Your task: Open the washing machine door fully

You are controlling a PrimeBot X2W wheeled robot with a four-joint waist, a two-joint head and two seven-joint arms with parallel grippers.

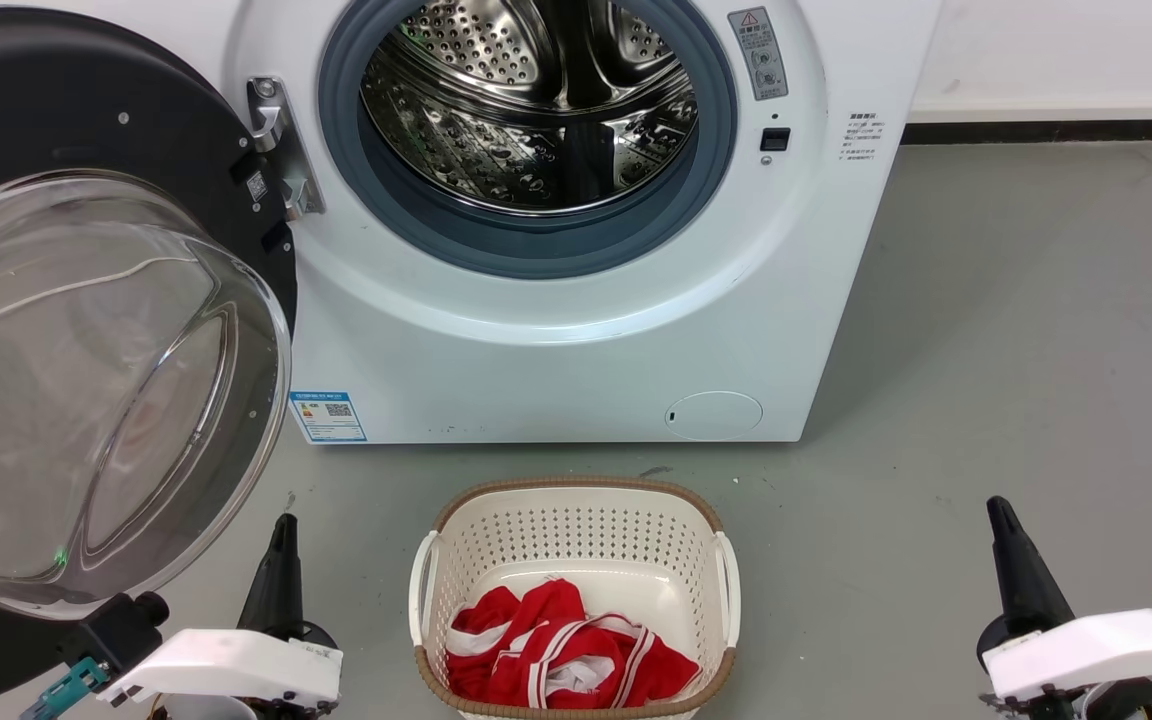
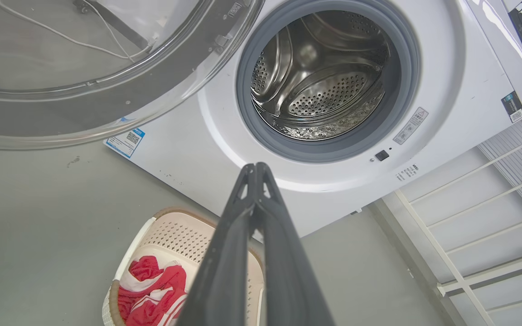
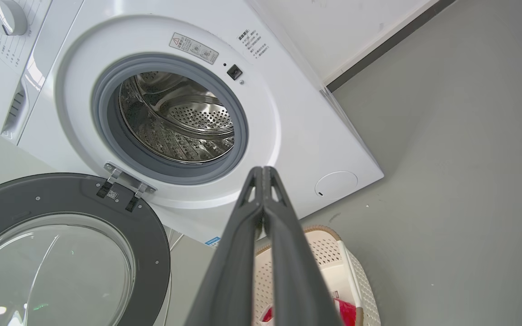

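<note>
The washing machine door [image 1: 86, 330] is a round black ring with a bulging clear glass bowl, swung wide to the left on its metal hinge [image 1: 281, 150]. It also appears in the left wrist view as the door [image 2: 84, 90] and in the right wrist view as the door [image 3: 61, 253]. The steel drum [image 1: 531, 100] stands exposed inside its grey ring. My left gripper [image 1: 283, 530] is shut and empty, low at the left, just below the door's glass. My right gripper [image 1: 998, 510] is shut and empty, low at the right, far from the door.
A cream laundry basket [image 1: 576, 500] holding red and white cloth [image 1: 556, 650] sits on the grey floor in front of the machine, between my arms. A small round white flap [image 1: 713, 415] is low on the machine front. A white wire rack [image 2: 483, 226] stands beside the machine.
</note>
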